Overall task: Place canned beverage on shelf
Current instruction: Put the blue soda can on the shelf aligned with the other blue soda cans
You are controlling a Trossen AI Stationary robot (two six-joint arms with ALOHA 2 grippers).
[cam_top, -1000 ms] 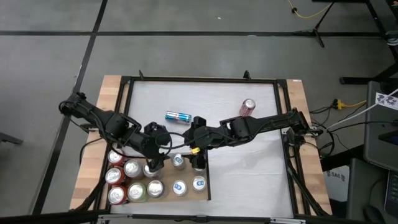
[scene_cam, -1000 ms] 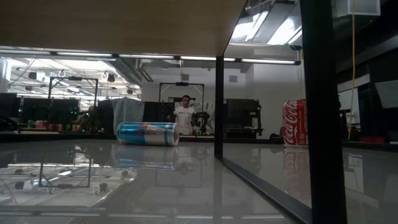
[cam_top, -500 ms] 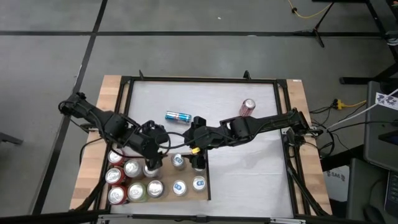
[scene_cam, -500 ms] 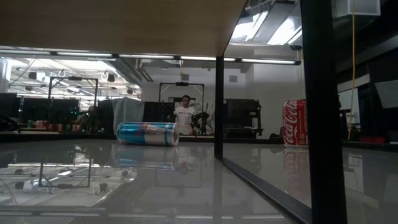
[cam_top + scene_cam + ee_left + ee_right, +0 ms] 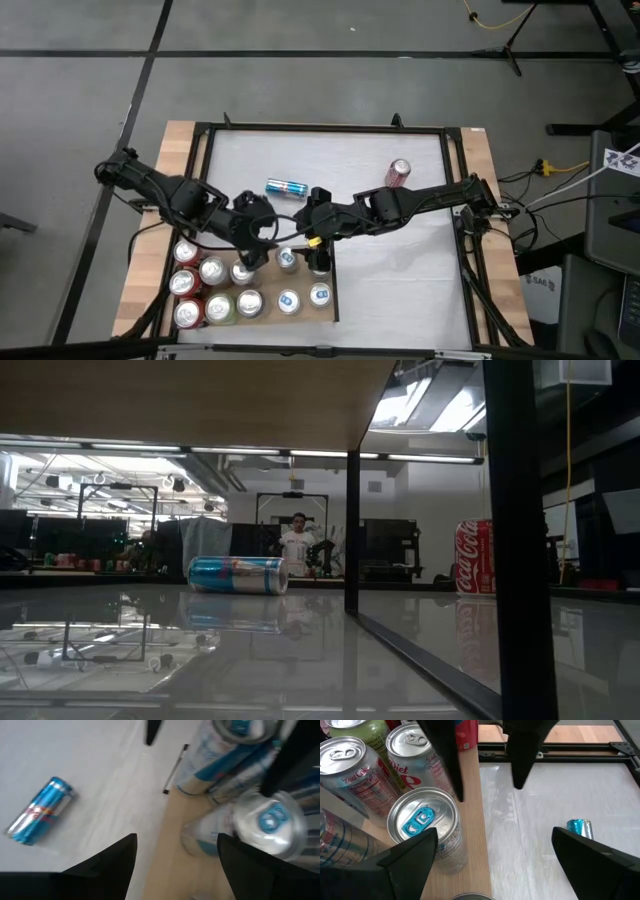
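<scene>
From above, you have both arms meeting over the shelf [image 5: 330, 262], the light wood panel in the near-left corner of the white bench [image 5: 400, 270]. Upright cans [image 5: 215, 290] already stand on it in close rows, presumably packed tight to leave room for more. The left claw [image 5: 252, 255] hangs over the shelf's far edge among the cans; the right claw [image 5: 318, 262] sits at its right edge. Two drinks remain off the shelf: a blue can [image 5: 286, 187] lying on its side and a red can [image 5: 398, 173] standing farther right. From bench height, the blue can [image 5: 238, 574] shows as a smooth glossy cylinder on a reflective surface, and the red can [image 5: 474, 557] is upright behind a dark frame post. In the left wrist view, its claw [image 5: 175, 857] has the fingers apart with nothing between them, above the bare wood beside a silver can [image 5: 270, 822]. In the right wrist view, that claw [image 5: 492, 855] is spread wide and empty, over the shelf's edge next to a silver-topped can [image 5: 422, 820], with the blue can [image 5: 580, 827] well beyond.
</scene>
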